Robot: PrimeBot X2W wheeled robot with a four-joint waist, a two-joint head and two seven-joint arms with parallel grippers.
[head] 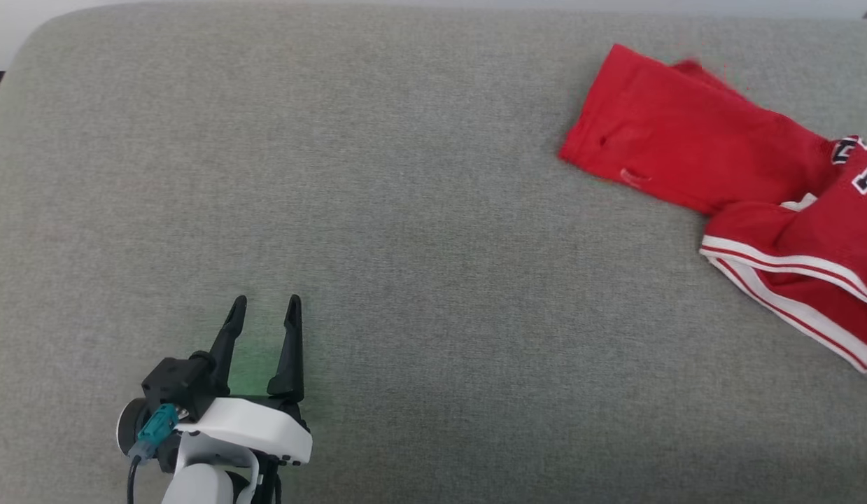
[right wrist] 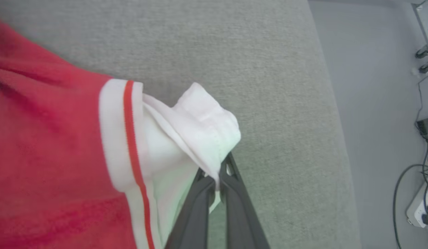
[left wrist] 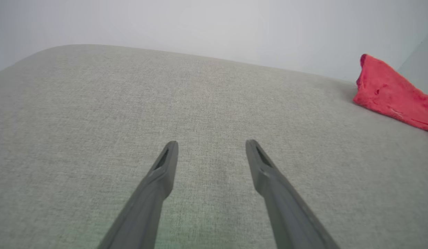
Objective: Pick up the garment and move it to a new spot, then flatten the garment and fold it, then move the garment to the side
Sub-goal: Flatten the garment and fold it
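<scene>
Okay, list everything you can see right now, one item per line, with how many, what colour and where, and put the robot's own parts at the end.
garment: one, red with a white section and white-and-red striped trim, rumpled at the right end of the cushion
cushion: one, grey fabric, under everything
wall: one, pale, behind the cushion
floor: one, grey, beside the cushion's end
power strip: one, white, on the floor with dark cables
left gripper: one, dark fingers, open, over bare cushion, apart from the garment
right gripper: one, dark fingers, shut on the garment's white section
</scene>
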